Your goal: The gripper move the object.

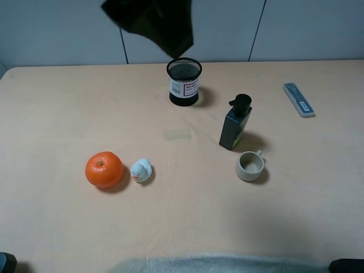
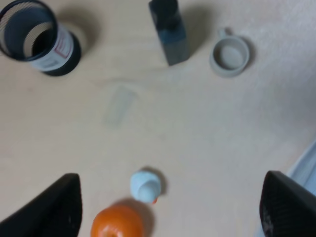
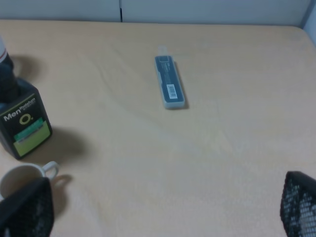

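Note:
The object is a small beige-grey cup (image 1: 249,165) with a little side handle, standing upright on the table right of centre, just in front of a dark bottle. My left gripper (image 2: 170,207) is open and empty, high above the table. In its wrist view the cup (image 2: 229,55) lies far from the fingers (image 2: 54,207). My right gripper (image 3: 163,207) is open and empty over bare table. The cup (image 3: 19,180) shows beside one finger (image 3: 24,210), partly hidden by it. A blurred black arm part (image 1: 151,23) hangs at the top of the exterior view.
A dark green pump bottle (image 1: 235,122) stands right behind the cup. A black mesh pen holder (image 1: 184,81) is at the back centre. An orange (image 1: 104,169) and a small light blue duck toy (image 1: 141,170) sit on the left. A flat blue-grey case (image 1: 298,99) lies at the back right.

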